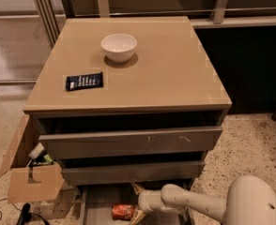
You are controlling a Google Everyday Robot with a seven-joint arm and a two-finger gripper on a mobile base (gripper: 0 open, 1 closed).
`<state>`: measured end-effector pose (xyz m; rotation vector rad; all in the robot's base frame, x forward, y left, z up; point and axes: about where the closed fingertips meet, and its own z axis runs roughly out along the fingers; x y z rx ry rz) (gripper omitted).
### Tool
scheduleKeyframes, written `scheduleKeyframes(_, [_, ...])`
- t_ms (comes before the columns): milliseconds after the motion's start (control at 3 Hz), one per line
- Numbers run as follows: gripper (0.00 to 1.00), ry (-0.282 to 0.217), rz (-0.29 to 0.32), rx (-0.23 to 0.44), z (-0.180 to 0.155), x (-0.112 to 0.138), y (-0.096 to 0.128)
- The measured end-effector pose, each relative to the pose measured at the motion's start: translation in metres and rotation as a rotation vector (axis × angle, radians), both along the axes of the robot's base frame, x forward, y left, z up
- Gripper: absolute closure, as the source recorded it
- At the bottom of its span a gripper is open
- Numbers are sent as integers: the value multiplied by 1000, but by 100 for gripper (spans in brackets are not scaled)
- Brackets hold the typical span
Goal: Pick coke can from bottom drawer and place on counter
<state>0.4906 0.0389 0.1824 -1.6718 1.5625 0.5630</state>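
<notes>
The coke can [123,212] lies on its side on the grey floor of the open bottom drawer [99,201], near the frame's lower edge. My gripper [137,203] reaches into the drawer from the right on a white arm [194,204]. Its tan fingers [137,188] are spread open just right of the can, one behind it and one in front. The can rests on the drawer floor. The beige counter [171,74] tops the cabinet above.
A white bowl [118,46] and a flat dark packet [84,81] sit on the counter. The two upper drawers [128,142] stand slightly open above the gripper. A cardboard box [29,178] with items stands left of the cabinet. A cable [6,209] lies on the floor.
</notes>
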Motion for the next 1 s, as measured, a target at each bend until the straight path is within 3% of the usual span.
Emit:
scheduleKeyframes(333, [0, 6, -11, 36, 4, -1, 2])
scheduleKeyframes(667, [0, 78, -87, 150, 25, -28, 15])
scheduleKeyframes(1000, [0, 117, -139, 159, 37, -46, 18])
